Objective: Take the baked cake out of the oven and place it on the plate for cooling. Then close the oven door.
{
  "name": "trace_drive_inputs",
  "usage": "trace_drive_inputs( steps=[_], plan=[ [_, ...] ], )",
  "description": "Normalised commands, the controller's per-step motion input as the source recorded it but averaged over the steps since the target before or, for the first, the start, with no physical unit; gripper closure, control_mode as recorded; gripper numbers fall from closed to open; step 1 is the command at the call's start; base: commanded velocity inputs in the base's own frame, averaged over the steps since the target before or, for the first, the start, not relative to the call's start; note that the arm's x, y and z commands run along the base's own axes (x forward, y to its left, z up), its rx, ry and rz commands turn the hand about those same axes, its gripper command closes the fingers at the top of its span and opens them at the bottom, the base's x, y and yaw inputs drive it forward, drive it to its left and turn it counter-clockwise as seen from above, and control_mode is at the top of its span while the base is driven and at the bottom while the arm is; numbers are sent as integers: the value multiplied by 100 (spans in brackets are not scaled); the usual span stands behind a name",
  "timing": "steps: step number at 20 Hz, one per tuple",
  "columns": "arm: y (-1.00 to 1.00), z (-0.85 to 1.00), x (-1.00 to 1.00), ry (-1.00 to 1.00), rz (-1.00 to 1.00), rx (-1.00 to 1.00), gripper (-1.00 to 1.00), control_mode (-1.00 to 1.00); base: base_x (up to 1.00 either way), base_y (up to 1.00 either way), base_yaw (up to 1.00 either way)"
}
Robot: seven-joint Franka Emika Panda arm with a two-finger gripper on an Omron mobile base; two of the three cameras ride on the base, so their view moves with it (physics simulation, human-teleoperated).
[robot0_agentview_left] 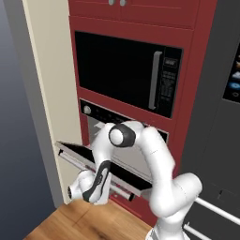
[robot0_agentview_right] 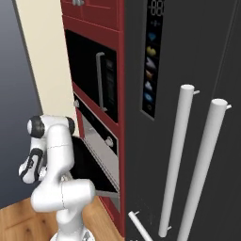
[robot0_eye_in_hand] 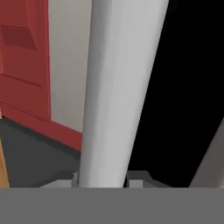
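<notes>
The oven (robot0_agentview_left: 93,112) sits under the microwave, with its black control strip and silver knobs (robot0_agentview_right: 76,102). The oven door (robot0_agentview_left: 79,152) hangs open, tilted partway down, and also shows as a dark panel (robot0_agentview_right: 92,172). My arm reaches under its front edge. In the hand view the silver bar handle (robot0_eye_in_hand: 118,87) runs straight up the middle. My gripper (robot0_eye_in_hand: 101,177) is shut on this handle, a fingertip pressed to each side. From the base views, my hand (robot0_agentview_left: 86,183) is low at the door's front left (robot0_agentview_right: 33,169). My arm hides most of the light grey oven interior (robot0_agentview_left: 140,157).
The black microwave (robot0_agentview_left: 126,70) with a vertical grey handle is set in red cabinetry above. A dark fridge (robot0_agentview_right: 188,117) with two long pale handles stands right of the oven. There is a cream side panel (robot0_agentview_left: 47,70) to the left and a wooden floor (robot0_agentview_left: 84,220) below.
</notes>
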Motion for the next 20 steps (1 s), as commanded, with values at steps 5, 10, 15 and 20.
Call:
trace_drive_inputs(
  steps=[5, 10, 15, 20],
  plan=[
    [57, -61, -43, 14, 4, 2, -100, -100, 0, 0, 0],
    [0, 65, -95, 0, 0, 21, -100, -100, 0, 0, 0],
    [0, 100, -73, 0, 1, 27, -100, -100, 0, 0, 0],
    [-15, 100, -15, 0, 0, 27, -100, -100, 0, 0, 0]
  ],
)
